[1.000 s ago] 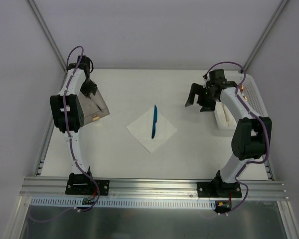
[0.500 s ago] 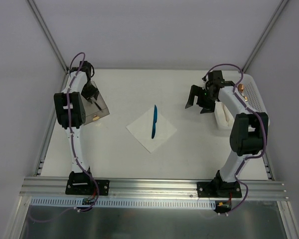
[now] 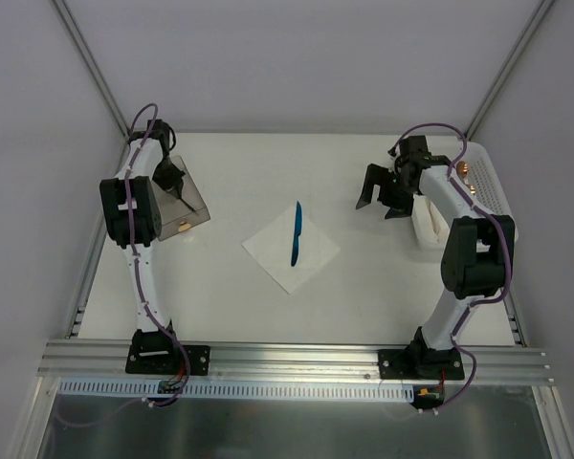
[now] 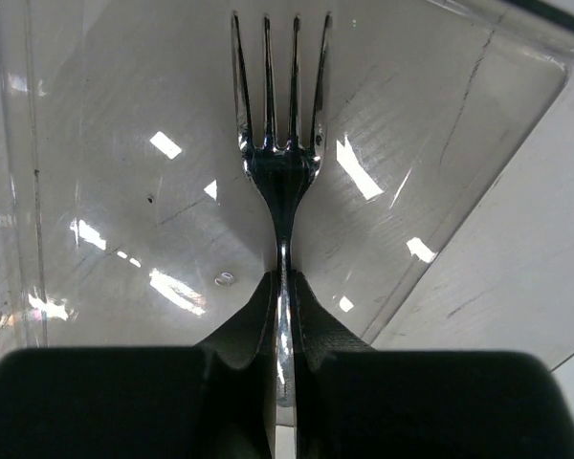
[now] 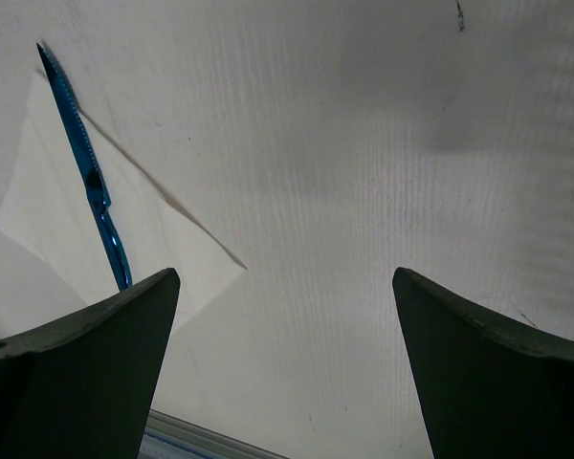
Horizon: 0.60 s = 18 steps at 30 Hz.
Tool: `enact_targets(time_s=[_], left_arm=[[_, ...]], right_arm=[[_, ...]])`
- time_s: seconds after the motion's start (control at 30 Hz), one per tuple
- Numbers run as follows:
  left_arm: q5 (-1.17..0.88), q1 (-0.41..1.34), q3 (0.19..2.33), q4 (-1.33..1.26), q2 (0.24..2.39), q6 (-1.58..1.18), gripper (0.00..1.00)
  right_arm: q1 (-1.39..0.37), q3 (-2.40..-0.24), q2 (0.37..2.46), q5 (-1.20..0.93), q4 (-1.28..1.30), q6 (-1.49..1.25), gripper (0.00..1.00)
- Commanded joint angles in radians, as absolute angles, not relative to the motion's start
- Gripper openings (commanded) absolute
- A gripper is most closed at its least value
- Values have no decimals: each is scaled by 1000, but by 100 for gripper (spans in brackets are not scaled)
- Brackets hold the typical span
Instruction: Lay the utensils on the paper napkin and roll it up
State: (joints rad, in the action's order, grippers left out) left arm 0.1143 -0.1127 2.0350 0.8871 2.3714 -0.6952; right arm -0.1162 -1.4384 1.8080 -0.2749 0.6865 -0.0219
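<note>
A white paper napkin (image 3: 291, 251) lies flat mid-table, turned like a diamond; it also shows in the right wrist view (image 5: 48, 201). An all-blue slim utensil (image 3: 295, 234), with a serrated edge like a knife's (image 5: 86, 172), lies on it. My left gripper (image 3: 172, 177) reaches into a clear plastic bin (image 3: 193, 212) at the far left. It is shut (image 4: 284, 282) on the handle of a fork (image 4: 280, 143) whose silver tines point away over the bin floor. The handle's colour is hidden. My right gripper (image 3: 378, 199) is open and empty (image 5: 285, 277), above bare table right of the napkin.
A white tray (image 3: 493, 196) stands at the far right behind the right arm, with a gold cutlery end (image 3: 464, 170) showing. The clear bin's wall (image 4: 517, 153) runs close to the fork on its right. An aluminium rail (image 3: 297, 359) edges the table's near side.
The left arm has lowered its gripper deeper into the bin. The right gripper shifted slightly early on, then held still. Napkin and blue utensil have not moved.
</note>
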Motion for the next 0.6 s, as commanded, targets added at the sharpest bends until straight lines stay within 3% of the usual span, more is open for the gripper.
enact_targets(time_s=[0.0, 0.4, 0.57], left_arm=[[100, -118, 1993, 910, 2349, -701, 0], [146, -117, 2009, 908, 1988, -565, 0], [57, -86, 2017, 908, 1870, -450, 0]], right_arm=[[-109, -1482, 1799, -284, 701, -9, 99], [-109, -1466, 1778, -345, 699, -12, 99], [-109, -1462, 1773, -357, 699, -15, 99]])
